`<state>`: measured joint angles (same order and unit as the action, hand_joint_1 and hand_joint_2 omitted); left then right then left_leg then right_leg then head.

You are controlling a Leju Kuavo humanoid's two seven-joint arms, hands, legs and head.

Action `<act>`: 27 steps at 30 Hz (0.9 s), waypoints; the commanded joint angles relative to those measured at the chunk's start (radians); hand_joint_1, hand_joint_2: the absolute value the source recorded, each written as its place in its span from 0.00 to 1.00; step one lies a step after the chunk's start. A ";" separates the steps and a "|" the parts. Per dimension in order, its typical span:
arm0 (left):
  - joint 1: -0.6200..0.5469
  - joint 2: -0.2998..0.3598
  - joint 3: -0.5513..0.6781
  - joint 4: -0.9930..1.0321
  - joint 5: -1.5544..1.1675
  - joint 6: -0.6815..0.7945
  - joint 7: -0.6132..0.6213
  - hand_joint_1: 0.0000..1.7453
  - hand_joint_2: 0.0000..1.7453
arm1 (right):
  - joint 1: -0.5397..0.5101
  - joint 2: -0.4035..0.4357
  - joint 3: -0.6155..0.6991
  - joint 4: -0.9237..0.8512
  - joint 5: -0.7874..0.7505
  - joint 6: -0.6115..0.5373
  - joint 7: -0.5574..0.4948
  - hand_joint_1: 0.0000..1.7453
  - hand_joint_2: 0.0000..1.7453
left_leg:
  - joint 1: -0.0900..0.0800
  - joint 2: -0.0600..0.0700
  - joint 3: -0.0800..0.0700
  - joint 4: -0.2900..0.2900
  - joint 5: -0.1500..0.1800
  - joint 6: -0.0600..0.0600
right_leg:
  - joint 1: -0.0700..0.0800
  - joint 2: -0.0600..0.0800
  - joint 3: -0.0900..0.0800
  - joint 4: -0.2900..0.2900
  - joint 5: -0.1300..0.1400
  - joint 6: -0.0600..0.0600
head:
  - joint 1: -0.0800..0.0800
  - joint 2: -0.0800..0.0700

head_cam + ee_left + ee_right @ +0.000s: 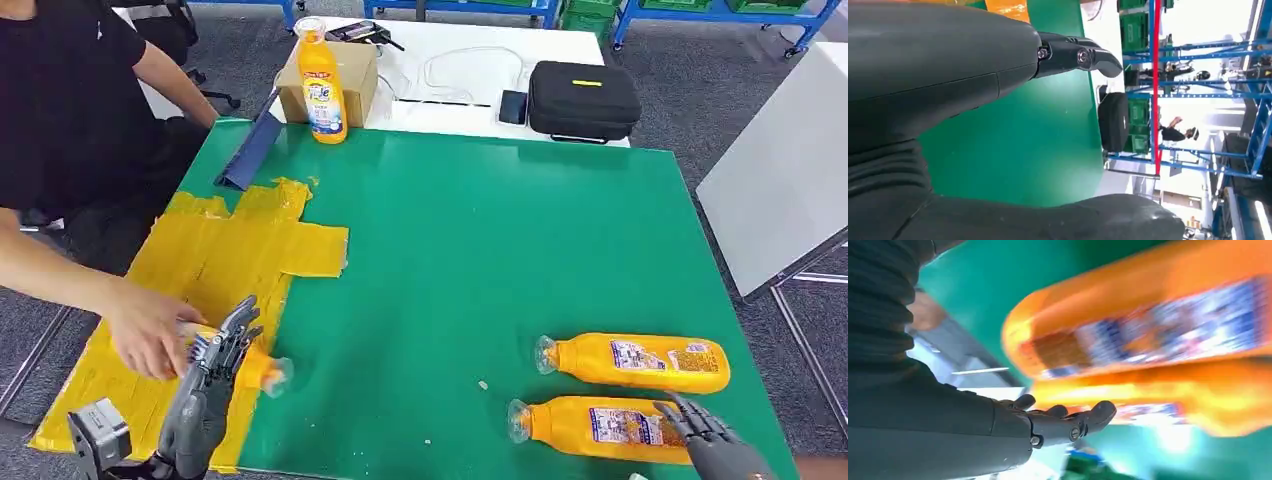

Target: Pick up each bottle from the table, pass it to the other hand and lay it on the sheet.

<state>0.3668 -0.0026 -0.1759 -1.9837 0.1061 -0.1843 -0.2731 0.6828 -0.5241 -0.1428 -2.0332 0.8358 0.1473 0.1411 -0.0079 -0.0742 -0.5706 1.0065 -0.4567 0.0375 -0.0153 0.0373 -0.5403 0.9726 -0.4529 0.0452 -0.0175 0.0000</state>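
Note:
Two orange bottles lie on the green table [480, 260] at the right, one farther [635, 362] and one nearer [600, 428], caps pointing left. My right hand [715, 445] hovers by the nearer bottle's base with its fingers apart and nothing in them. In the right wrist view both bottles [1148, 330] are blurred just beyond the right hand [973, 430]. A third bottle [268, 372] lies across the edge of the yellow sheet [230, 250]. My left hand [215, 375] is stretched flat above it, holding nothing. The left wrist view shows the left hand [948, 100] with extended fingers [1073, 55].
A person sits at the table's left; their hand [150, 330] rests on the base end of the bottle on the sheet. At the back stand an upright orange bottle [322, 85], a cardboard box [355, 75] and a black case [583, 98]. A white board [780, 170] borders the right side.

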 commanded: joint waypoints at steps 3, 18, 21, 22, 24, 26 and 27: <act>0.019 -0.053 0.090 -0.126 0.076 -0.018 0.115 0.00 0.00 | -0.096 0.231 -0.179 0.036 0.114 0.123 -0.055 0.00 1.00 | 0.002 0.006 0.001 0.000 -0.001 -0.003 | 0.002 -0.002 0.003 -0.001 0.000 -0.002 | 0.000 0.000; -0.013 -0.071 0.099 -0.113 0.103 -0.039 0.122 0.00 0.00 | -0.151 0.255 -0.188 0.091 0.208 0.192 -0.121 0.00 1.00 | 0.001 0.005 0.002 -0.001 0.000 -0.002 | 0.002 -0.002 0.003 -0.002 0.001 -0.001 | 0.000 0.000; 0.006 -0.062 0.101 -0.093 0.102 -0.042 0.094 0.00 0.00 | -0.129 0.249 -0.195 0.109 0.196 0.171 -0.131 0.00 1.00 | 0.001 0.006 0.002 -0.001 0.000 -0.002 | 0.001 -0.001 0.003 -0.002 0.001 -0.001 | 0.000 0.000; 0.016 -0.059 0.107 -0.080 0.087 -0.042 0.092 0.00 0.00 | -0.123 0.251 -0.196 0.125 0.196 0.168 -0.133 0.00 1.00 | 0.001 0.005 0.003 -0.001 0.000 -0.003 | 0.002 -0.003 0.005 -0.002 0.000 -0.002 | 0.000 0.000; 0.010 -0.069 0.112 -0.083 0.102 -0.053 0.082 0.00 0.00 | -0.133 0.237 -0.166 0.134 0.207 0.160 -0.132 0.00 1.00 | 0.001 0.004 0.004 -0.002 0.000 -0.002 | 0.001 -0.002 0.005 -0.003 0.000 -0.001 | 0.000 0.000; 0.009 -0.067 0.116 -0.079 0.087 -0.053 0.096 0.00 0.00 | -0.139 0.228 -0.136 0.152 0.198 0.160 -0.112 0.00 1.00 | 0.001 0.007 0.005 -0.002 -0.001 -0.003 | 0.002 -0.003 0.005 -0.003 0.000 -0.002 | 0.000 0.000; -0.006 -0.072 0.110 -0.093 0.108 -0.059 0.097 0.00 0.00 | -0.159 0.217 -0.106 0.146 0.201 0.157 -0.105 0.00 1.00 | 0.001 0.005 0.003 -0.001 0.000 -0.002 | 0.001 -0.001 0.005 -0.003 0.001 -0.001 | 0.000 0.000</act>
<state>0.3851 -0.0607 -0.0908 -2.1042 0.2003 -0.2312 -0.1827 0.5646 -0.2979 -0.3456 -1.9756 1.0384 0.3174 0.0130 -0.0081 -0.0741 -0.5702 1.0066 -0.4566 0.0376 -0.0155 0.0374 -0.5385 0.9727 -0.4526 0.0455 -0.0172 0.0000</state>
